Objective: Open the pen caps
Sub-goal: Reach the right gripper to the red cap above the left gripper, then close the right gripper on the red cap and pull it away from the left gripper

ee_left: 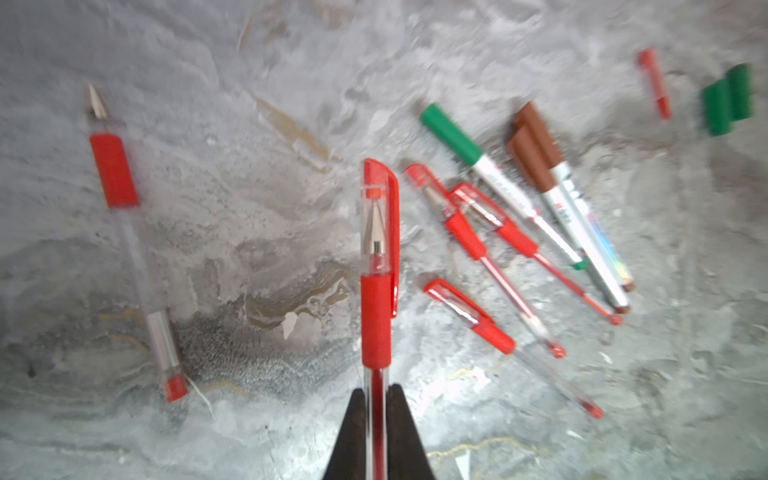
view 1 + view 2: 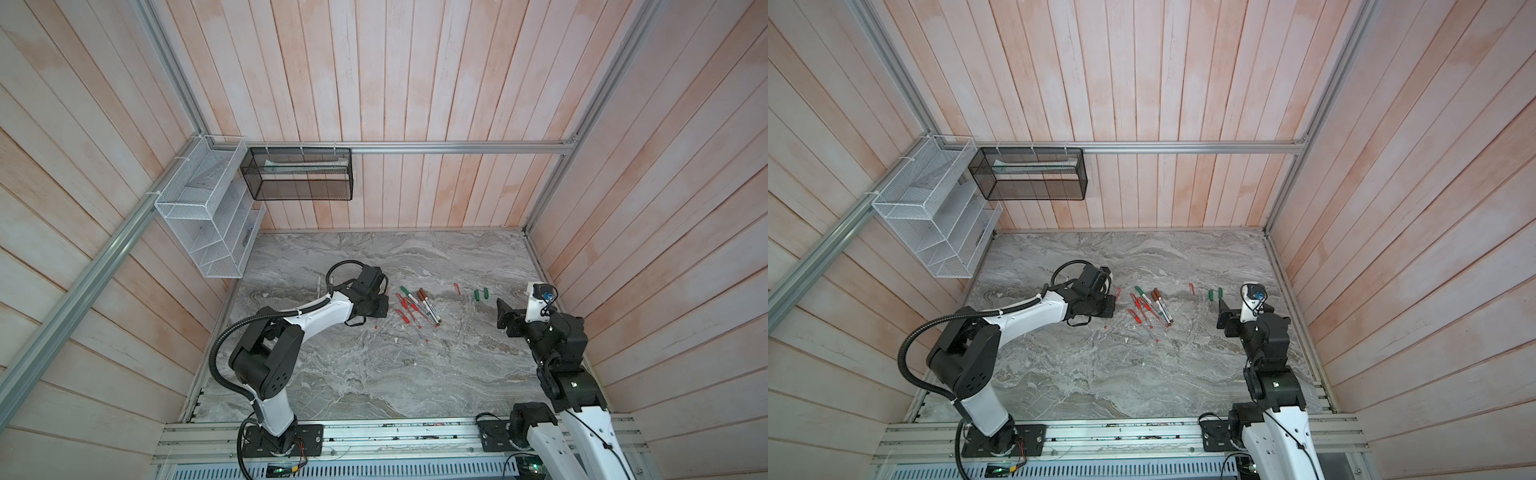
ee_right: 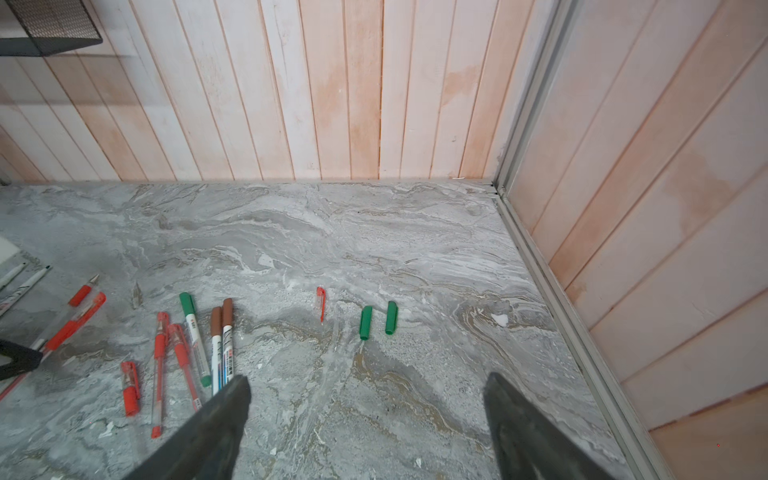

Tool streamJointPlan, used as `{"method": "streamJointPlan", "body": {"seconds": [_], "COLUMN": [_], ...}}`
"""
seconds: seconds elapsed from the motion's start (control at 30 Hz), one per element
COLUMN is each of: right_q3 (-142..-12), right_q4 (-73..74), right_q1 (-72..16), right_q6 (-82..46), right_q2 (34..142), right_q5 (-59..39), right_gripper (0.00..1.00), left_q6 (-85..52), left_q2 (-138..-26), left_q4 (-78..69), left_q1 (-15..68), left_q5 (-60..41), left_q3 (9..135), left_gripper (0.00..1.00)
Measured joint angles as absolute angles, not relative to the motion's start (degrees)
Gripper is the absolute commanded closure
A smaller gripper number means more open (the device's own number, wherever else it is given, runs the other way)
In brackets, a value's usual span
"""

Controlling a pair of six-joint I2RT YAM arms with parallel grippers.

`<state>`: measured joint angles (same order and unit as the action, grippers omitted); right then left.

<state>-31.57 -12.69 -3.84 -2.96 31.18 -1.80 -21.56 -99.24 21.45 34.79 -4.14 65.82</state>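
The left fingers [image 1: 353, 432] pinch tight on a red gel pen [image 1: 376, 324] by its clear barrel, its red cap [image 1: 380, 216] on. The right fingers [image 3: 220, 415] stand wide apart, empty, above the worktop [image 3: 374, 232]. Beyond them lie two loose green caps [image 3: 365, 323] and a loose red cap [image 3: 320, 302].
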Motion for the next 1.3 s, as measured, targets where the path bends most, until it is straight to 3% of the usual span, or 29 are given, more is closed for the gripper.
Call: {"method": "streamJointPlan", "body": {"seconds": [0.17,0.53,0.77,1.03,1.3], "right_q3": [-35.3,-39.6,-42.4,-46.8,-49.6], "right_q4": [-7.2,10.0,23.9,35.4,40.7], "right_q1": [-6.9,-23.9,-30.8,-33.8,-35.0], "right_q6": [-13.5,-41.4,-53.3,-62.0,-65.8], "right_q2": [39.7,61.7,73.3,84.8,90.0], "right_q5": [-6.0,-8.2,-10.8,-14.2,-18.3], "right_gripper": [0.21,0.27,0.31,0.43,0.64], "left_q6": [-18.9,-12.7,-12.0,-12.2,-12.3], "left_q2": [-92.8,-83.6,-82.5,-82.5,-82.5], "left_q4": [19.5,16.3,15.3,14.5,14.1], "left_q1": [34.8,34.7,32.4,32.3,32.3], "left_q5": [-6.7,-15.6,-18.5,-20.8,-21.0], "left_q3": [65.8,63.7,63.0,62.8,62.6], "left_gripper": [1.0,1.0,1.0,1.0,1.0]}}
